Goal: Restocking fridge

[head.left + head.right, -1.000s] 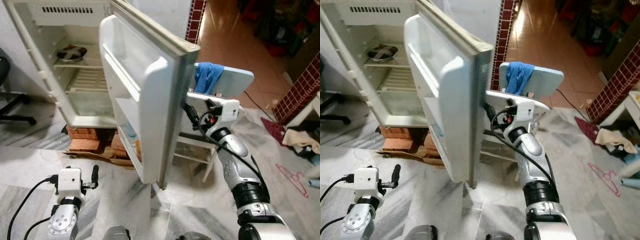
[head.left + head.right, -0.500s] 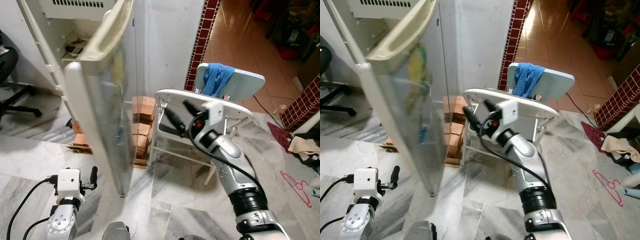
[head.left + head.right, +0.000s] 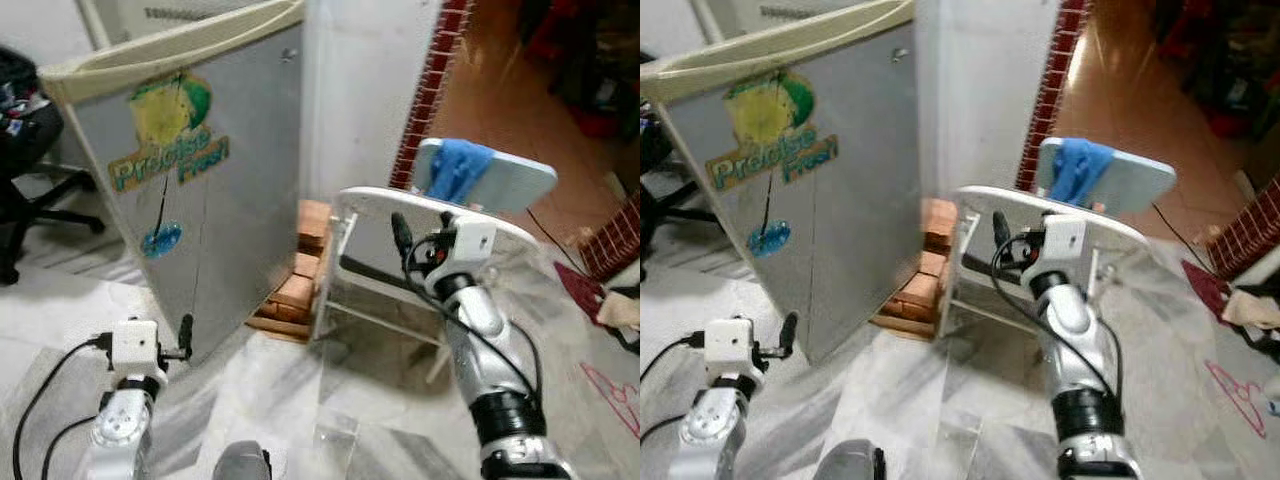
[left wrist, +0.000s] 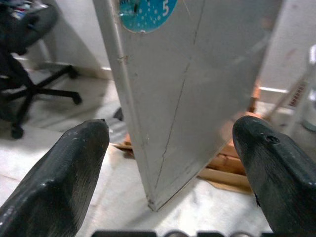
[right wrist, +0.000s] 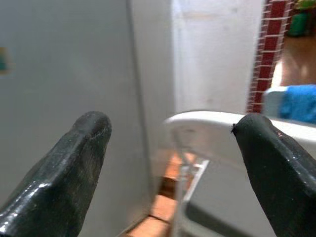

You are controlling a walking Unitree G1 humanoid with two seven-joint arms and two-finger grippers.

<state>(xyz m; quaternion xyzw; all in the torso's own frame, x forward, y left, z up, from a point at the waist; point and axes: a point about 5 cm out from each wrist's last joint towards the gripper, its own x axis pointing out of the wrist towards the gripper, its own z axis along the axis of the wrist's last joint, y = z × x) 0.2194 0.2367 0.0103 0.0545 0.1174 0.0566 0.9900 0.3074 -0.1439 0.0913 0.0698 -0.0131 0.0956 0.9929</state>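
The big grey fridge door stands in front, with a yellow and green fruit sticker and a small blue round sticker on it. To the right of the fridge door is a white plastic chair with a blue cloth hanging on its back. Behind the bottom of the fridge door sit some red bricks. To the left of the fridge door is a black office chair, and the left wrist view shows its wheeled legs on the floor. The right hand is up near the white chair, its fingers spread apart and holding nothing. The left hand is low, just beside the bottom of the fridge door, and its two black fingers are wide apart and holding nothing.
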